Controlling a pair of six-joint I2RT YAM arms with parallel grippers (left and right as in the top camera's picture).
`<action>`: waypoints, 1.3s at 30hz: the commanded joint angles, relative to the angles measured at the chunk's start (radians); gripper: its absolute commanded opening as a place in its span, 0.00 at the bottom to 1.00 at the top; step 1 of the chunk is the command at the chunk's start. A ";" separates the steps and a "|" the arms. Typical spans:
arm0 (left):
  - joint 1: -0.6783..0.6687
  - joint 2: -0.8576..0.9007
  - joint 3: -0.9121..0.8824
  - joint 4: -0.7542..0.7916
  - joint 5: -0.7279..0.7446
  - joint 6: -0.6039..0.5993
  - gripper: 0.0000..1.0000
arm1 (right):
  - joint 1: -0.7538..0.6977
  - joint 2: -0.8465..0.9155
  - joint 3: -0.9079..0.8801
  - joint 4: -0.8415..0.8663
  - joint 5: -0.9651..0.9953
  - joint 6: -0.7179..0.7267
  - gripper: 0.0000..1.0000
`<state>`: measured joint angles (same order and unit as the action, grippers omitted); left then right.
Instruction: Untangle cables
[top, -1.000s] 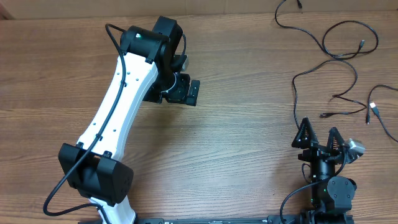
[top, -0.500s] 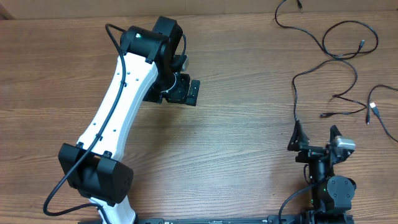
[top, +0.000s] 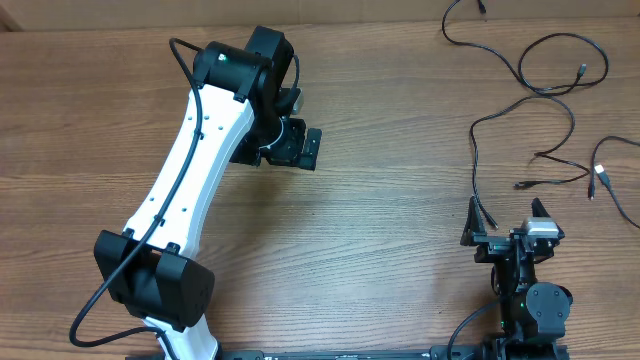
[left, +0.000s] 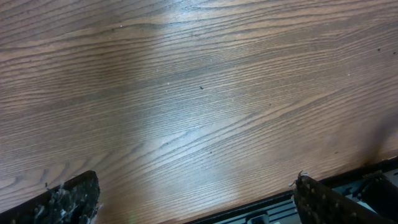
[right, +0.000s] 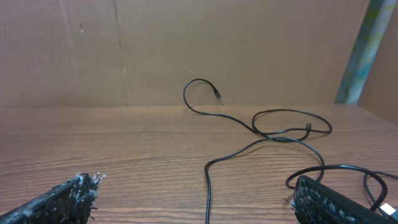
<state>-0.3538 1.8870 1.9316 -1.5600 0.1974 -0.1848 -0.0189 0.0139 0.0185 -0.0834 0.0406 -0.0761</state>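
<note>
Several thin black cables (top: 545, 90) lie spread in loose loops at the far right of the wooden table, some crossing each other. One strand (top: 476, 170) runs down toward my right gripper (top: 505, 212), which is open well above the table. In the right wrist view that strand (right: 208, 183) passes between the open fingers (right: 199, 205) without being held, and more loops (right: 280, 127) lie beyond. My left gripper (top: 305, 148) is over bare wood near the table's middle left, far from the cables. In the left wrist view its fingers (left: 196, 205) are open and empty.
A brown cardboard wall (right: 186, 50) stands behind the table's far edge. Small plug ends (top: 598, 175) lie at the right edge. The white left arm (top: 195, 170) stretches across the left half of the table (top: 400, 200).
The right gripper has turned, so that its open fingers straddle the near cable strand. The left arm has not moved.
</note>
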 joint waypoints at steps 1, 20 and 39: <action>-0.003 -0.030 0.014 -0.002 0.009 -0.011 1.00 | -0.002 -0.011 -0.011 0.003 -0.006 -0.011 1.00; 0.013 -0.121 0.014 0.005 0.002 -0.010 1.00 | -0.004 -0.011 -0.011 0.003 -0.006 -0.011 1.00; 0.367 -0.766 0.014 0.004 0.002 -0.010 1.00 | -0.003 -0.011 -0.011 0.003 -0.006 -0.011 1.00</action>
<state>0.0208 1.2442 1.9316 -1.5558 0.1936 -0.1852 -0.0193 0.0139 0.0185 -0.0830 0.0406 -0.0799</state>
